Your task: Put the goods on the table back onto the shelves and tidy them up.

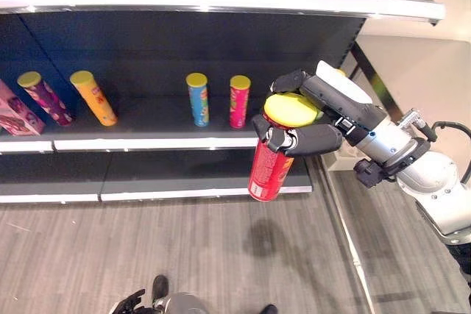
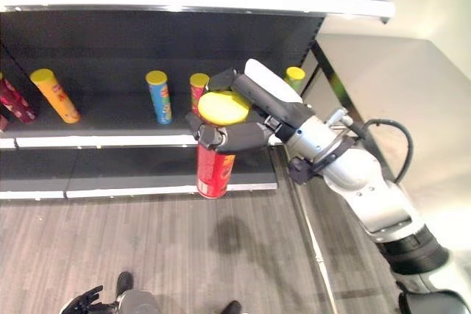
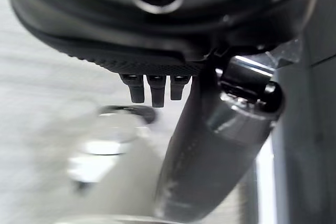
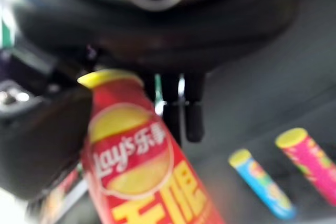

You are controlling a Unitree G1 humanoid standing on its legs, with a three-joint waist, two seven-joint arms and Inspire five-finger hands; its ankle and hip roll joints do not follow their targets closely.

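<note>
In front of the middle shelf point(image 1: 154, 141), a red can point(image 1: 268, 170) with a yellow lid is held near its top by the right hand point(image 1: 313, 119), fingers and thumb curled round it. With so high a grip, the can could swing or slip, or strike the pink can point(image 1: 239, 102) on the way in. Five more cans are counted on that shelf: purple, orange, blue, pink, and one part-hidden behind the hand. The left hand point(image 2: 82, 301) hangs low, relaxed.

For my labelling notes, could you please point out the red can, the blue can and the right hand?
red can point(image 1: 268, 170), left eye view, red side wall.
blue can point(image 1: 199, 101), left eye view, mid body.
right hand point(image 1: 316, 137), left eye view, curled fingers.
</note>
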